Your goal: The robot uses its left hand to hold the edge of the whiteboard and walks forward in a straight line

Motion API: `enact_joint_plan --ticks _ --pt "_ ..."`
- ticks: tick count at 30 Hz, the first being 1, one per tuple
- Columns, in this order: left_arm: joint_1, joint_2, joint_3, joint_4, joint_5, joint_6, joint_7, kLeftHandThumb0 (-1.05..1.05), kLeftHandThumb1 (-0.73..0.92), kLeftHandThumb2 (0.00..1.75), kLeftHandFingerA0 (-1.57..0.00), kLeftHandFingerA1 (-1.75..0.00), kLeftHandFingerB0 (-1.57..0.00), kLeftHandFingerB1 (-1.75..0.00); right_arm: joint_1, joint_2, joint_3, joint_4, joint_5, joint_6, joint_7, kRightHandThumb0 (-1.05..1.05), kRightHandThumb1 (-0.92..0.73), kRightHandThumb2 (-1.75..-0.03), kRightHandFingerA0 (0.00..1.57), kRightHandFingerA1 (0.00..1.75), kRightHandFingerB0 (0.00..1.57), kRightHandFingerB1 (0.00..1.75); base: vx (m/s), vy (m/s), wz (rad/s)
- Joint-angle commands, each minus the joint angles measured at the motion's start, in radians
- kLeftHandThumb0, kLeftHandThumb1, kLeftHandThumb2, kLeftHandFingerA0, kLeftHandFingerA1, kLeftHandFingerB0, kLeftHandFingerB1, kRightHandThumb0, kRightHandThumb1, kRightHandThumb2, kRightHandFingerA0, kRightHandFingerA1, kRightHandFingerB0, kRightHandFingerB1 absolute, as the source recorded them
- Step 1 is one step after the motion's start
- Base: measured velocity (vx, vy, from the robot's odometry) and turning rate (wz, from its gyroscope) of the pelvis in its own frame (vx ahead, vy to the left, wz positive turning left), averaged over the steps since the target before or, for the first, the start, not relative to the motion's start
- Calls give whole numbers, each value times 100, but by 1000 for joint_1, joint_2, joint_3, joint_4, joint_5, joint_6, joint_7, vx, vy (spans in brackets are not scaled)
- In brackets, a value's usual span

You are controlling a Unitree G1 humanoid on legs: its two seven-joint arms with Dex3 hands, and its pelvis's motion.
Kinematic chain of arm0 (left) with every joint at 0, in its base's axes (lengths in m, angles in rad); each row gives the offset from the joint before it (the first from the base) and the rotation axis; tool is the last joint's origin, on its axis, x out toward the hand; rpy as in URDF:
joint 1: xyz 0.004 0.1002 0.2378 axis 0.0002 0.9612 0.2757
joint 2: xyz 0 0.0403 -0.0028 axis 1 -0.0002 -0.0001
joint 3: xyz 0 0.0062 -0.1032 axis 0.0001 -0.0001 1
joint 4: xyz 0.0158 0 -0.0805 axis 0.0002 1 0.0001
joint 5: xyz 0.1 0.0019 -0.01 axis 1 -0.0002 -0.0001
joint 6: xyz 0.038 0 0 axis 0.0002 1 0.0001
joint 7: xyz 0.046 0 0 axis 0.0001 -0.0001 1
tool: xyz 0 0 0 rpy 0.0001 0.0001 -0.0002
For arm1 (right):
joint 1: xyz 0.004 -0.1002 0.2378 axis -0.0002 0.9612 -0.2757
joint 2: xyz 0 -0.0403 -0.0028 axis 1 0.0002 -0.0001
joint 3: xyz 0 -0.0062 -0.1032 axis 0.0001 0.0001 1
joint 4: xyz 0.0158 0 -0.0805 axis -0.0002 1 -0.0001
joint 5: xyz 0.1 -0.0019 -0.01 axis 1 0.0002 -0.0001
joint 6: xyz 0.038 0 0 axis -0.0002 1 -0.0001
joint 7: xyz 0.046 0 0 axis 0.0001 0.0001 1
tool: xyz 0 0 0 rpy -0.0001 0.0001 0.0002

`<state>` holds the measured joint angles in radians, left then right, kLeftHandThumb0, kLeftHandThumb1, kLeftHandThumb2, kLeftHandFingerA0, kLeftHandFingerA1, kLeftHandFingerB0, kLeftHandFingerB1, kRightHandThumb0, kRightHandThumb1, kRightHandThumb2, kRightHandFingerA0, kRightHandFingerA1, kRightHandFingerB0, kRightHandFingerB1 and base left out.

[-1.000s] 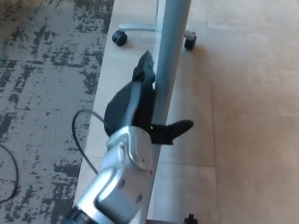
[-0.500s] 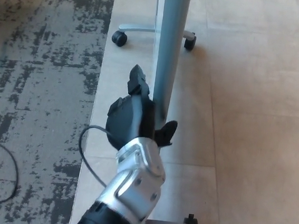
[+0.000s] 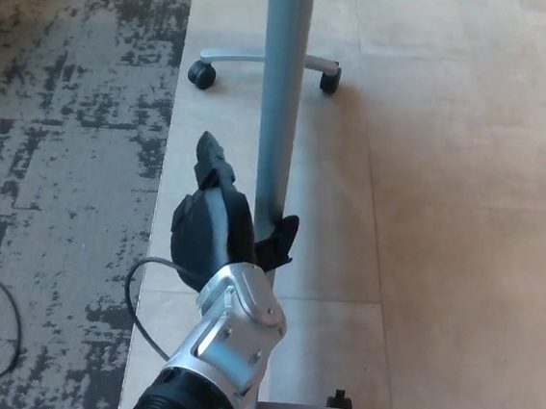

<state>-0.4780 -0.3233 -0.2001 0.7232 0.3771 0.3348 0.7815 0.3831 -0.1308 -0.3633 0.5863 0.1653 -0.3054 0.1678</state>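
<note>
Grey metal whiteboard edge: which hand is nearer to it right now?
Left. The left hand sits right at the tall grey metal whiteboard edge, mostly on its left side; the right hand is not in view.

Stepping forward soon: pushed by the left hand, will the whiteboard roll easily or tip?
Probably rolls readily: its casters sit on smooth tile. The whiteboard looks rigid, so little flex. The left hand grips one edge only, so it may swivel.
</note>
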Motion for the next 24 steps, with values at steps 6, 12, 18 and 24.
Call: enact_joint_plan --ticks 6,12,18,24 --pt "-264 -302 115 176 -144 -330 267 -20 76 63 -62 -115 -4 -25 0 -13 -4 -1 5 -32 3 -46 -48 -55 85 66 54 37 0 0 0" --pt "-338 -291 109 215 -152 -289 221 -23 88 65 -86 -92 -24 -30 -2 -21 -7 -9 0 -28 -7 -41 -53 -56 84 69 53 38 0 0 0" --pt "-365 -263 88 205 -149 -258 143 -15 80 63 -69 -76 -49 -44 -12 -35 8 11 -36 -39 -22 -44 -54 -55 42 52 57 39 0 0 0" --pt "-378 -240 68 212 -140 -248 106 5 64 64 -68 -58 -76 -57 -8 -39 5 9 -37 -41 -20 -44 -55 -56 43 48 60 40 0 0 0"
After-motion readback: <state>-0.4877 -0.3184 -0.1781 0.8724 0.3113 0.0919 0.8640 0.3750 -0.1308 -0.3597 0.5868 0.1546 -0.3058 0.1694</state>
